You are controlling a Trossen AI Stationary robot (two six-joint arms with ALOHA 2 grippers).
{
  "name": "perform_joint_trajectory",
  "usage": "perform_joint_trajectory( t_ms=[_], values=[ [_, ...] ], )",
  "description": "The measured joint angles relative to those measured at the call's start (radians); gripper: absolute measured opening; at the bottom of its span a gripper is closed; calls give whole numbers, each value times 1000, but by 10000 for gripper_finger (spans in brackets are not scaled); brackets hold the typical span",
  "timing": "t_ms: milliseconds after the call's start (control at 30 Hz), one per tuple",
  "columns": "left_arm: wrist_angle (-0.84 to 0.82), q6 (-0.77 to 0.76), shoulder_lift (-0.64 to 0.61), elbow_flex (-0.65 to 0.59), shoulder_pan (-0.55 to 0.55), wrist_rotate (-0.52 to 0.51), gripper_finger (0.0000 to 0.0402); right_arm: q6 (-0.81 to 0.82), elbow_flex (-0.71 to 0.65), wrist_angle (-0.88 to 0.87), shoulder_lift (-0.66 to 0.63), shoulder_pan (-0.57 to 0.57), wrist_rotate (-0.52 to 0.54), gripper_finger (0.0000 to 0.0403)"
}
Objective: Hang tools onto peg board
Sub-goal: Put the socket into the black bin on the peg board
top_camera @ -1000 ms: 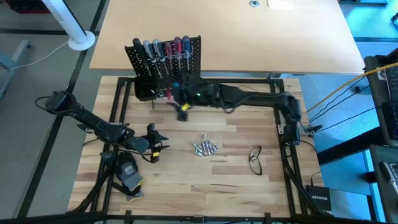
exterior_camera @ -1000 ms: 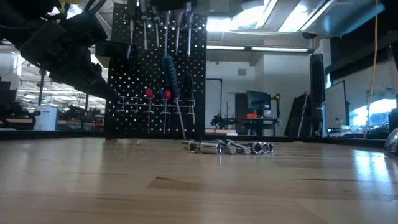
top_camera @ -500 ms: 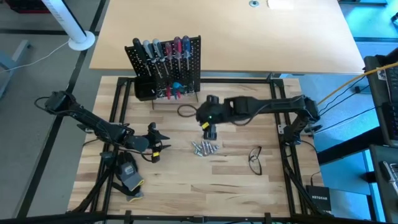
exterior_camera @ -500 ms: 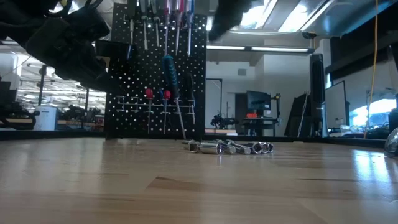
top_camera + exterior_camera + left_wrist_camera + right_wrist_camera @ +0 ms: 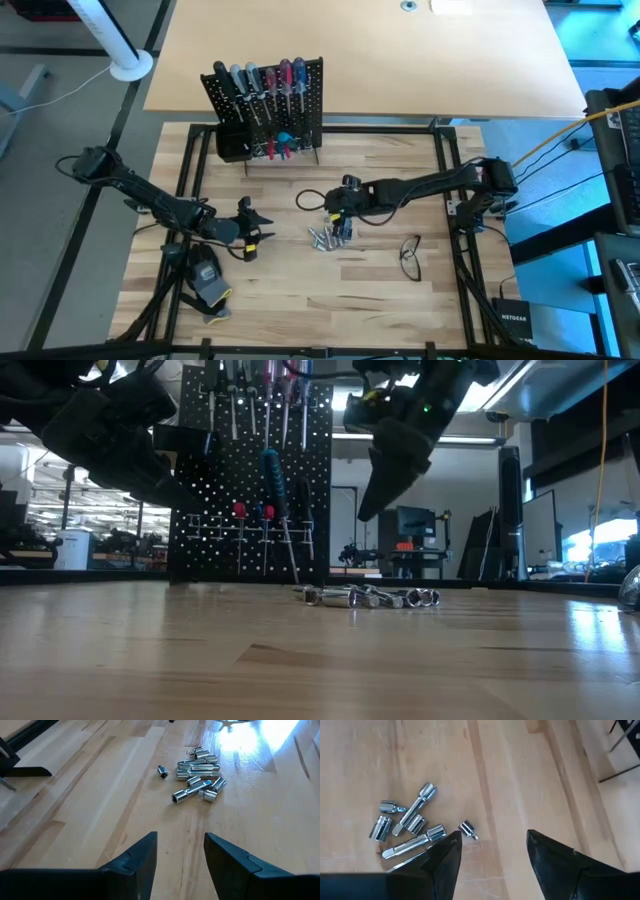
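right gripper (image 5: 338,222) moved from peg board (image 5: 266,100) | jaws apart above bits (image 5: 330,236)

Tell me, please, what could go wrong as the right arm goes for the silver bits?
1. The silver bits lie heaped and touching; the open right pincer, hovering just above them, might catch two at once or scatter them.
2. One small bit lies apart and could roll away if nudged.
3. The left pincer waits open nearby, facing the same heap; the arms might crowd each other.

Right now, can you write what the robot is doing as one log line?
right pincer: open, empty, above silver bits | left pincer: open, empty, waiting | screwdrivers: on peg board
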Motion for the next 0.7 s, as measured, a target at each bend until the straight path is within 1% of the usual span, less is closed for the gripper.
perform_joint_trajectory(
  t_ms=[133,267,367,567,700],
  values=[
    [0,4,0,0,11,-7,153,17,-5,6,5,0,0,224],
    [0,4,0,0,23,-7,153,23,-5,60,5,-1,-4,224],
    [1,5,0,0,23,-7,153,63,-5,90,5,-1,-49,224],
    [10,12,0,0,23,-7,153,173,-5,28,21,-1,-63,224],
    [13,13,0,0,23,-7,153,249,-5,-51,42,-1,-72,224]
  ],
)
